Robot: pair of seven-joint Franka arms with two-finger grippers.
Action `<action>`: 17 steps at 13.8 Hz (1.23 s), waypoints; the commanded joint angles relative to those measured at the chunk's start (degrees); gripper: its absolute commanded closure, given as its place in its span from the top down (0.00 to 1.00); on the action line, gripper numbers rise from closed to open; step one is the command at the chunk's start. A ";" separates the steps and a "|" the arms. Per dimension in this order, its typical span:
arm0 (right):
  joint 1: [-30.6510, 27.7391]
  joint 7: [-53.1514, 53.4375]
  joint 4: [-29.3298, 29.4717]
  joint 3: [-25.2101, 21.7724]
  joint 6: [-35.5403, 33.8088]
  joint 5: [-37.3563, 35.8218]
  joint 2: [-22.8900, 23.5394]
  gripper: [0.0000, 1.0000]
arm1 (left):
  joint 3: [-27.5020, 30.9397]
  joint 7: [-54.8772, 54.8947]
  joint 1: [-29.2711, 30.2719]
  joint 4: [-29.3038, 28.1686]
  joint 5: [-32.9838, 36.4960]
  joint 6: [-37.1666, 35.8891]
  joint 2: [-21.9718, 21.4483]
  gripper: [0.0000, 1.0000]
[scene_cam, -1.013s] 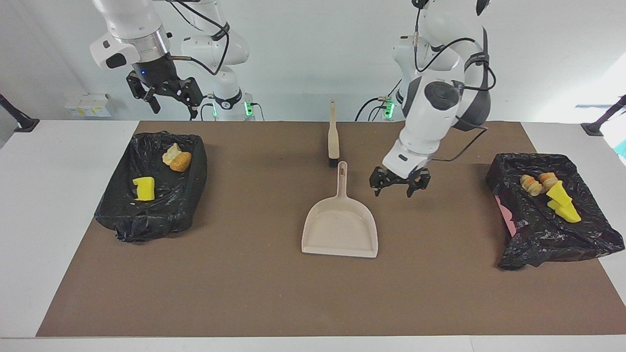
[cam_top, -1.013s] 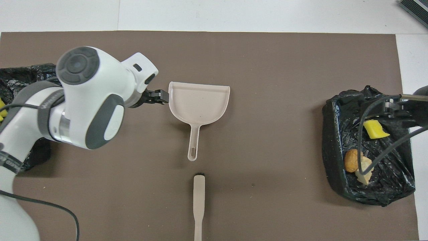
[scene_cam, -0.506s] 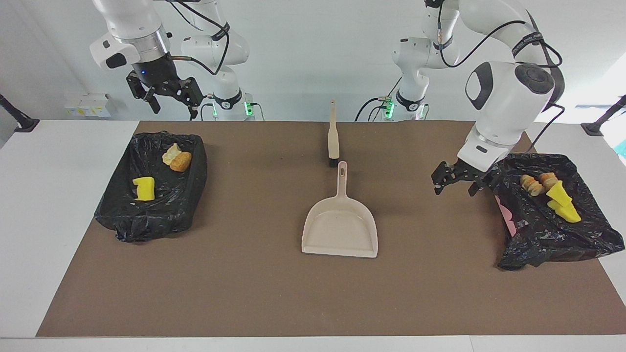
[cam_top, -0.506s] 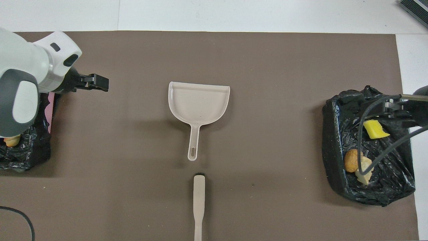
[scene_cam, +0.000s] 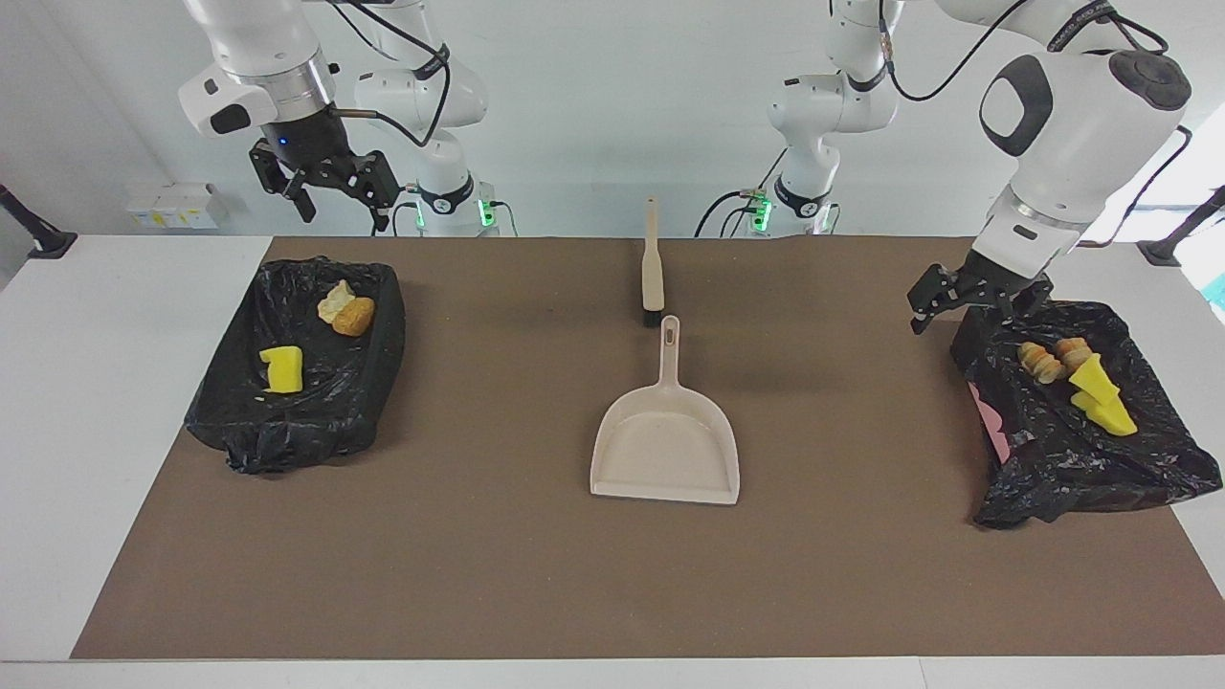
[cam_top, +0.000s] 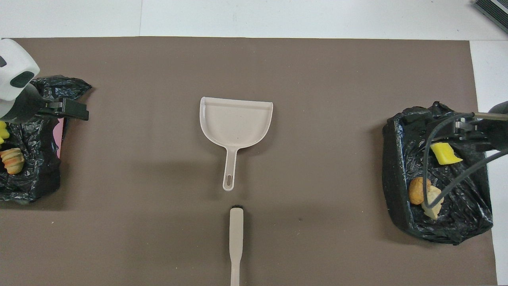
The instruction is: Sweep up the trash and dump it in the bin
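All the trash in view lies in two black-bagged bins. The bin at the right arm's end holds a yellow sponge chunk and two bread lumps. The bin at the left arm's end holds bread lumps and yellow chunks. My left gripper hangs open and empty over that bin's rim. My right gripper waits open and empty, high over the other bin.
A beige dustpan lies mid-table on the brown mat, its handle toward the robots. A beige brush lies in line with that handle, nearer to the robots.
My left arm has swung away from beside the dustpan and risen toward the bin at its own end. The right arm, dustpan and brush have stayed put.
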 commanded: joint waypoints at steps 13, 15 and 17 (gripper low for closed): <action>-0.66 -1.74 0.23 -0.19 -0.51 0.02 -0.05 1.00 | -0.79 0.20 0.19 1.68 1.92 -11.78 -5.32 1.00; -0.66 -1.74 0.23 -0.19 -0.51 0.02 -0.05 1.00 | -0.70 1.61 0.36 5.45 1.92 -14.87 -3.30 1.00; -0.66 -1.74 0.23 -0.28 -0.51 0.02 -0.05 1.00 | -0.62 1.61 0.36 7.92 1.66 -17.33 -2.15 1.00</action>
